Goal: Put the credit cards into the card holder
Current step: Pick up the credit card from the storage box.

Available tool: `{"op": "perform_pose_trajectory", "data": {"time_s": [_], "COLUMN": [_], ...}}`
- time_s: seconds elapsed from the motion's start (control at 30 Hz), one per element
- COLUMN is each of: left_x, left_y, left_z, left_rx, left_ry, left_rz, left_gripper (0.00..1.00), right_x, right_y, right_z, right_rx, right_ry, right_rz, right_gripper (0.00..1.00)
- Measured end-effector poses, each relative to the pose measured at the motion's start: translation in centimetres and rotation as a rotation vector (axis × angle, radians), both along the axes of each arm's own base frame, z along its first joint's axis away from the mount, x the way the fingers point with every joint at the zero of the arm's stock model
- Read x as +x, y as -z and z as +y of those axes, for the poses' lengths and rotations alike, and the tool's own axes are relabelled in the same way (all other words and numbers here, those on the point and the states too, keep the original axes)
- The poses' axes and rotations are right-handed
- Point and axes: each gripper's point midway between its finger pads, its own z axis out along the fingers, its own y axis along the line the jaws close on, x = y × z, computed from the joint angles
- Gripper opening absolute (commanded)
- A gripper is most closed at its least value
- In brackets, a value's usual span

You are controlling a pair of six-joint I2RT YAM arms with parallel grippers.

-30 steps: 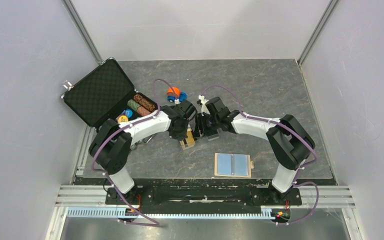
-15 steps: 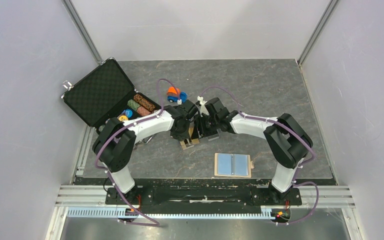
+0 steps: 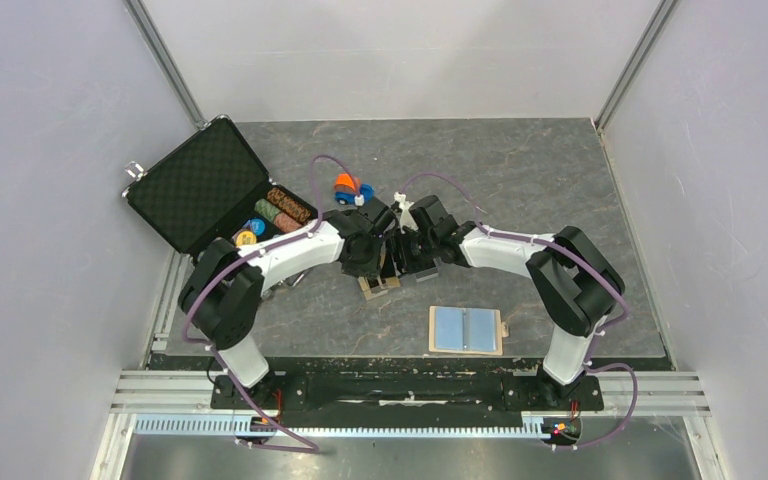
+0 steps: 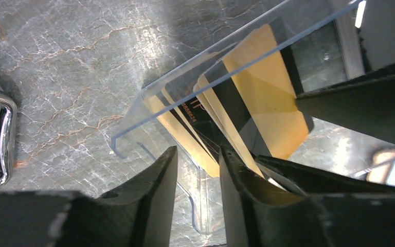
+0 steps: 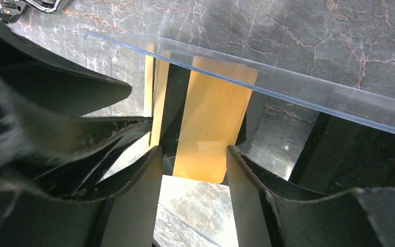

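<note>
Gold credit cards with black stripes (image 4: 259,98) stand in a clear plastic box (image 4: 133,123) at mid-table; they also show in the right wrist view (image 5: 211,123) and the top view (image 3: 378,285). My left gripper (image 4: 198,172) is open, its fingertips astride the box's near wall, right next to the card ends. My right gripper (image 5: 194,164) is open, its fingertips either side of the front gold card's lower edge. Both meet over the box, left gripper (image 3: 368,258) and right gripper (image 3: 412,256). The beige card holder (image 3: 500,330) lies open near the front, light blue showing inside.
An open black briefcase (image 3: 195,190) with rows of chips (image 3: 285,208) stands at the back left. An orange and blue object (image 3: 350,186) lies behind the grippers. A chrome latch (image 4: 0,134) shows at the left.
Both grippers have hardly moved over the clear box. The card holder has not moved.
</note>
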Motion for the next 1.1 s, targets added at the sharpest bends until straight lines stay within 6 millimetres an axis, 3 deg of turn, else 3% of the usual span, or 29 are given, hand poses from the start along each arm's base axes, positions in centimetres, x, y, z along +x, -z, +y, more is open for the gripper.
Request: {"op": "perform_pose_trajectory", "data": {"time_s": [0.13, 0.43, 0.73, 1.1], "left_x": [-0.1, -0.1, -0.1, -0.4], "left_y": [-1.2, -0.9, -0.8, -0.2], "left_z": [-0.1, -0.3, -0.3, 0.0], "left_rx": [-0.036, -0.075, -0.087, -0.088], "left_ry": [0.001, -0.01, -0.017, -0.035], "left_rz": [-0.026, -0.031, -0.033, -0.021], "left_gripper": [0.47, 0.47, 0.46, 0.46], "right_x": [-0.1, -0.2, -0.3, -0.3], "right_y": [-0.1, 0.1, 0.2, 1.1], "right_z": [0.3, 0.5, 0.7, 0.6], "right_rx": [0.009, 0.012, 0.015, -0.007], "right_ry": [-0.009, -0.016, -0.034, -0.042], "right_rz": [-0.002, -0.002, -0.009, -0.007], "right_gripper": [0.55, 0.63, 0.52, 0.66]}}
